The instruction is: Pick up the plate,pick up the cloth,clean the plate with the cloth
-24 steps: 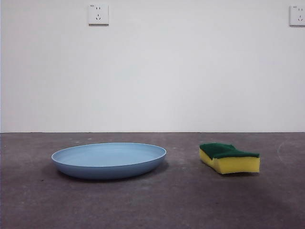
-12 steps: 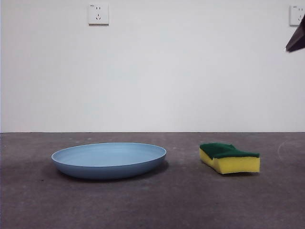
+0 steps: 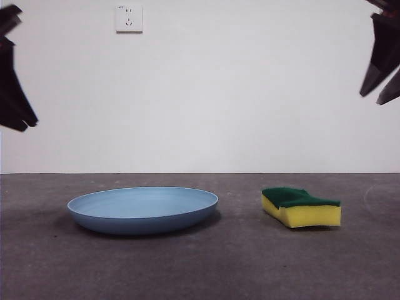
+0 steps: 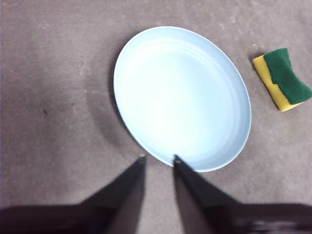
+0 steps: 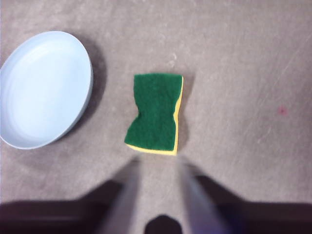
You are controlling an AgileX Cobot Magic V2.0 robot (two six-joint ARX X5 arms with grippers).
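Both arms have just dropped into the front view — left end effector [image 4: 157,158] spread above the round light-blue plastic plate [image 3: 143,209], right end effector [image 5: 156,161] spread over the yellow-and-green sponge cloth [image 3: 301,207] — both still untouched on the desk [image 3: 200,262], so picking begins.

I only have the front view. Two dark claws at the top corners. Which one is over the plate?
Observer: The left claw. Its wrist view shows it hanging above the plate's rim, jaws open, holding nothing.
Operator: And the one at the other corner?
Observer: That is the right claw. Its wrist view looks down on the sponge, green side up, with the jaws apart and clear of it.
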